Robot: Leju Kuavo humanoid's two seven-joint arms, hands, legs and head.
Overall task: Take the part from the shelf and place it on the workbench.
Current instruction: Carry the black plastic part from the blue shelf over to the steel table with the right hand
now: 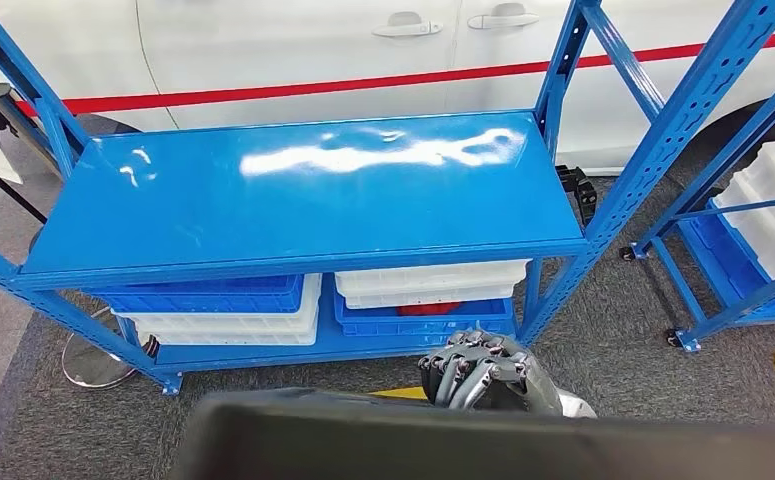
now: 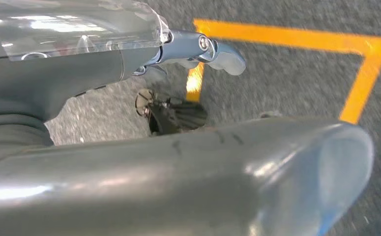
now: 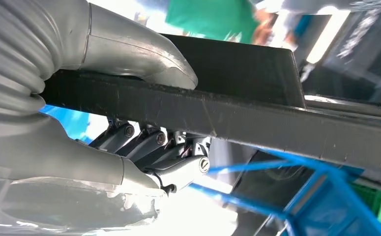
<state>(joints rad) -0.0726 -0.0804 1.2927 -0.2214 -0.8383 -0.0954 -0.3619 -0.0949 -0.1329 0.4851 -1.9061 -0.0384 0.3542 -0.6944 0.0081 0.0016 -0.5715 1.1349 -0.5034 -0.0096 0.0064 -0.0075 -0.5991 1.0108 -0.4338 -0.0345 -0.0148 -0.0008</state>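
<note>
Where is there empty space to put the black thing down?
The blue top shelf is bare all the way between its corner posts, so it has the most room. Underneath is crowded: stacked blue and white bins fill the lower shelf. The right hand holds the black part.

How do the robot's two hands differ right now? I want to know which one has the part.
The right hand grips the flat black part, thumb on one face, fingers under the other; the left hand holds nothing. The right hand sits near the blue shelf; the left hangs over grey floor with yellow tape.
</note>
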